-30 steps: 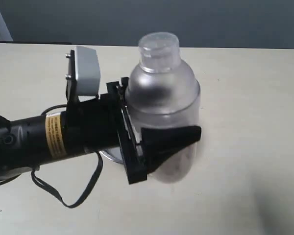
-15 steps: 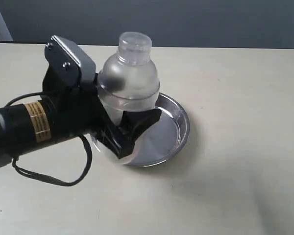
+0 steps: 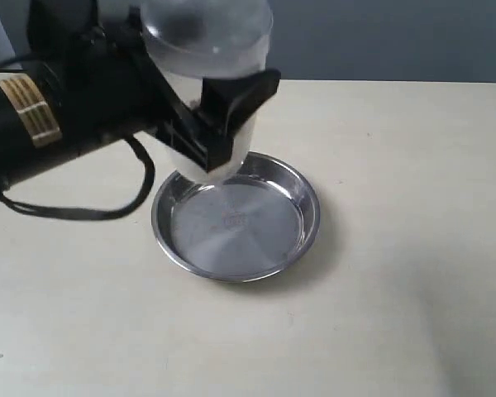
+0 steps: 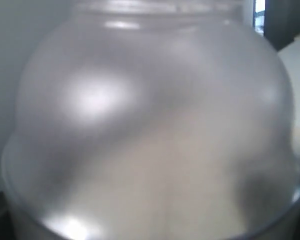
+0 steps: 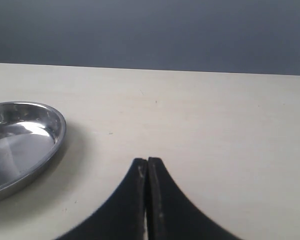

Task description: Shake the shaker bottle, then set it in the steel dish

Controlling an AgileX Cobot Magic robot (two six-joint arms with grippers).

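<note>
The shaker bottle (image 3: 205, 50) hangs in the air at the top of the exterior view, its cap cut off by the frame edge. My left gripper (image 3: 219, 124) is shut on its clear body, black fingers (image 3: 241, 98) on either side. In the left wrist view the frosted shoulder of the shaker bottle (image 4: 150, 125) fills the picture and hides the jaws. The steel dish (image 3: 310, 236) lies empty on the table below and slightly right of the bottle. In the right wrist view my right gripper (image 5: 147, 161) is shut on nothing, with the steel dish (image 5: 57, 132) off to one side.
The beige tabletop (image 3: 413, 207) stretches around the dish. A black cable (image 3: 107, 213) droops from the left arm over the table by the dish's left rim. A dark wall runs behind the table's far edge.
The left arm has swung the bottle up and to the left, from low in front of the dish to high above its far-left rim. The dish now shows almost whole.
</note>
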